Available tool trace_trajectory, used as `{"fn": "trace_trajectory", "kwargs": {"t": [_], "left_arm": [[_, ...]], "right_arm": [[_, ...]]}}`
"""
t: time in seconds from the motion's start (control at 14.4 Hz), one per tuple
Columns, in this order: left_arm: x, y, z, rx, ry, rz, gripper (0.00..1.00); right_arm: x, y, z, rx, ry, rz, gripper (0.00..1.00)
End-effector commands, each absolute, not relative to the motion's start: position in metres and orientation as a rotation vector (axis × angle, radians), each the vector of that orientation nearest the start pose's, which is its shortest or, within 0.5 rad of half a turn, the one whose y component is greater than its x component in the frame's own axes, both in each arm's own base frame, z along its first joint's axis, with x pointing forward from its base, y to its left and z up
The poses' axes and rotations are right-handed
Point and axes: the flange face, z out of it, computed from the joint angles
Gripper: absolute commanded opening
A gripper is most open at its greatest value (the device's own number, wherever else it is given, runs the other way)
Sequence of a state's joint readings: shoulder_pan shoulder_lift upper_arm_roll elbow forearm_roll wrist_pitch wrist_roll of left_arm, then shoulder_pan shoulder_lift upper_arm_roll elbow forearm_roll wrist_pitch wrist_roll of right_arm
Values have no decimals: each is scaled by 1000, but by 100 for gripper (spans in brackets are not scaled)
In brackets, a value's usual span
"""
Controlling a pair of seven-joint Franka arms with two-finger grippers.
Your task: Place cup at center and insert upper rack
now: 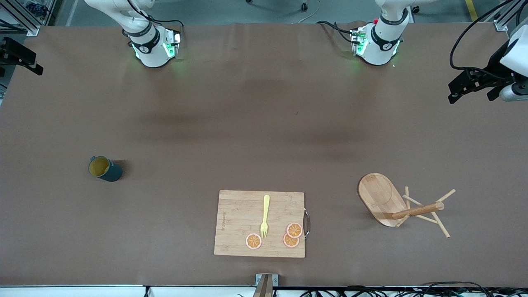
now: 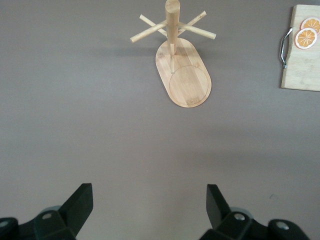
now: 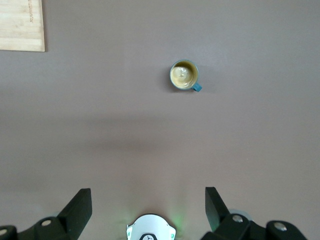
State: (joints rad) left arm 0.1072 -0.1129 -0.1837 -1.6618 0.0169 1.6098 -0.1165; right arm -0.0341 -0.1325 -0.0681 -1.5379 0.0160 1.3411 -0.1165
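The dark teal cup (image 1: 105, 168) with a mustard-yellow inside stands upright on the brown table toward the right arm's end; it also shows in the right wrist view (image 3: 184, 75). The wooden upper rack (image 1: 381, 198), with an oval base, a round post and thin pegs, stands toward the left arm's end; it also shows in the left wrist view (image 2: 184, 75). My left gripper (image 2: 150, 200) is open and empty, high at the table's edge (image 1: 472, 88). My right gripper (image 3: 148, 200) is open and empty, high at the opposite edge (image 1: 24, 62). Both are well clear of the objects.
A rectangular bamboo cutting board (image 1: 239, 222) lies near the front camera, between cup and rack. On it lie a yellow fork (image 1: 265, 216) and three orange slices (image 1: 294, 230). The board's corner shows in both wrist views (image 2: 305, 65) (image 3: 20, 25).
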Motion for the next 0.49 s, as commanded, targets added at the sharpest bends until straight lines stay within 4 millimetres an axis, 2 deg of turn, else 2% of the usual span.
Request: {"fn": "trace_trajectory", "kwargs": {"t": [0.0,0.21,0.35,0.42], "left_arm": [[523,-41,648,-3104,-29,-90,100],[523,-42,649,-3104,-29,-95,100],[523,-42,649,-3104,-29,-93,100],[525,-42,647,-3105,-29,-88,100]], "right_arm": [[494,-59,675,-3121,1,144,100],[528,-89,630,-3111,92,191,100],[565,-110,576,-3085,127,236,100],[576,-116,565,-3079,115,202,100]]}}
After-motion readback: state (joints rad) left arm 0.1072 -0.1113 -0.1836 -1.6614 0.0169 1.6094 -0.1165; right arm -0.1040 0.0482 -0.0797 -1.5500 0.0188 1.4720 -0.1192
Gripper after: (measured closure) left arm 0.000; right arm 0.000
